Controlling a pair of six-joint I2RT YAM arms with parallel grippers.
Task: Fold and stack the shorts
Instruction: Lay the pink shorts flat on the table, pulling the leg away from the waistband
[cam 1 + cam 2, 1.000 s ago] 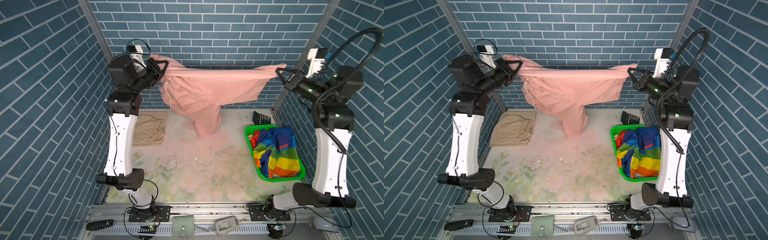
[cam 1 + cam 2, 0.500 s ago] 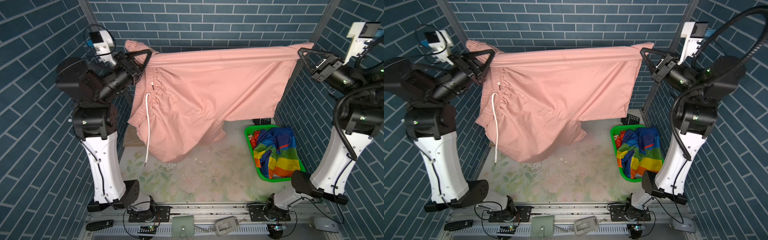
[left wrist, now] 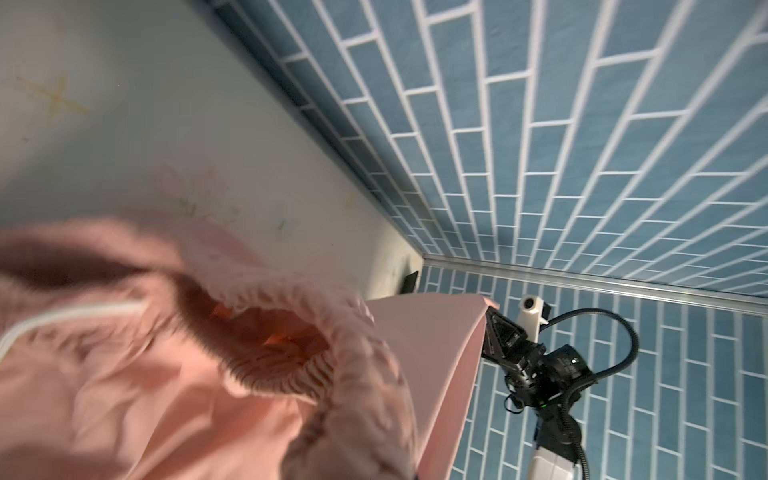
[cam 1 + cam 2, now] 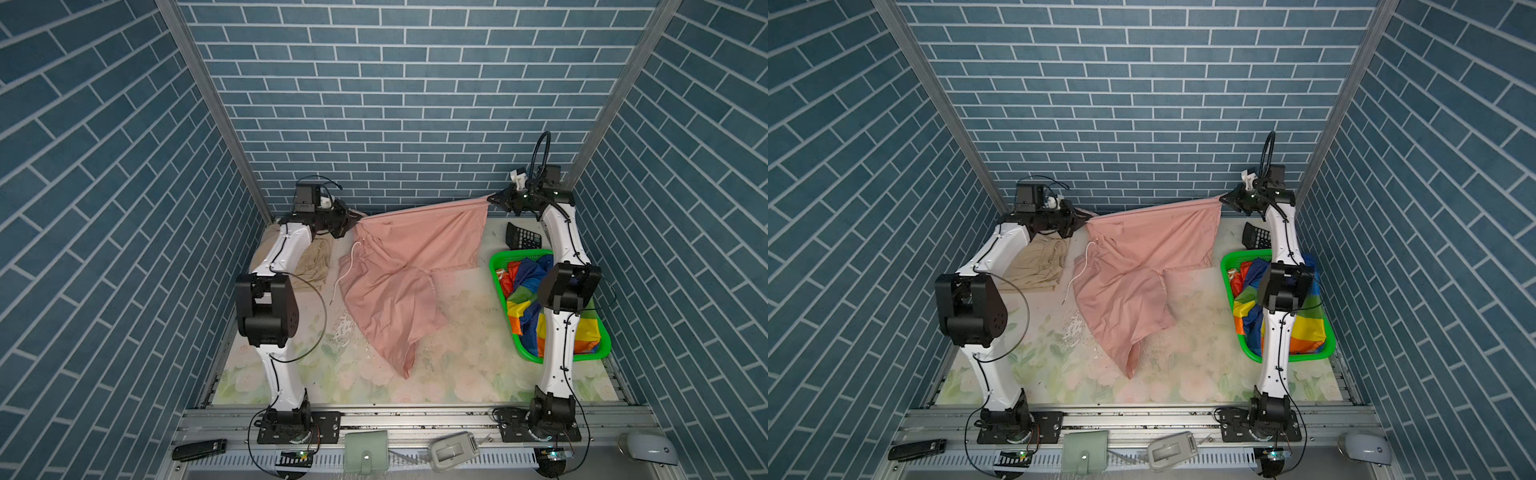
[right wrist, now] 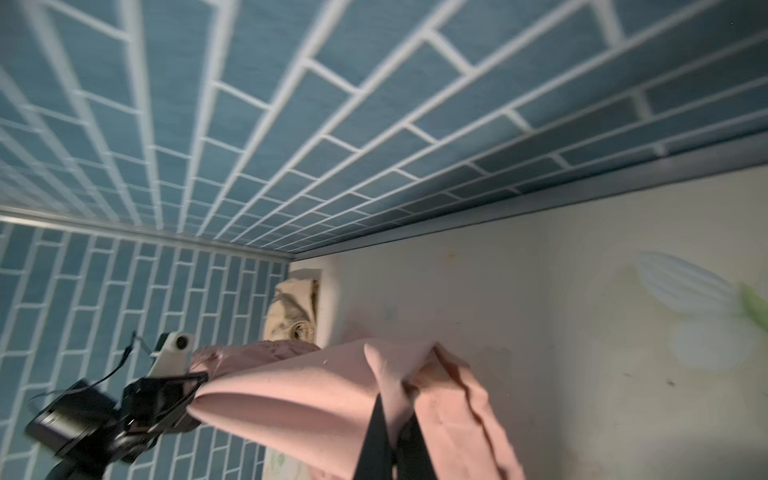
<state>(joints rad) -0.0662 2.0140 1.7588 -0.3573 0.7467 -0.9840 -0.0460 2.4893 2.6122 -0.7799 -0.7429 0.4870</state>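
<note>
I have the salmon pink shorts (image 4: 395, 286) strung between my two tools along the back of the worktop (image 4: 457, 374). The left tool (image 4: 352, 217) is clamped shut on the gathered, puckered waistband end. The right tool (image 4: 493, 201) is pinched closed on a smooth corner of the cloth, held close to the back wall. In the right wrist view its dark fingers (image 5: 374, 436) bite a fold of the fabric.

The held edge runs taut from left to right and stays about level, which sets the garment's long axis across the worktop. Below that edge the soft, matte cloth drapes down toward me in broad folds. It narrows to a point that lies on the floral-printed surface near the middle. A thin white cord (image 4: 338, 282) dangles from the waistband on the left side.

The beige shorts (image 4: 316, 262) lie flat and wrinkled at the back left, partly under my left arm. At the right sits a green mesh basket (image 4: 496, 266), and the shiny rainbow-striped shorts (image 4: 523, 291) are crumpled inside it, partly hidden by my right arm. A black calculator (image 4: 523, 237) sits just behind the basket.
</note>
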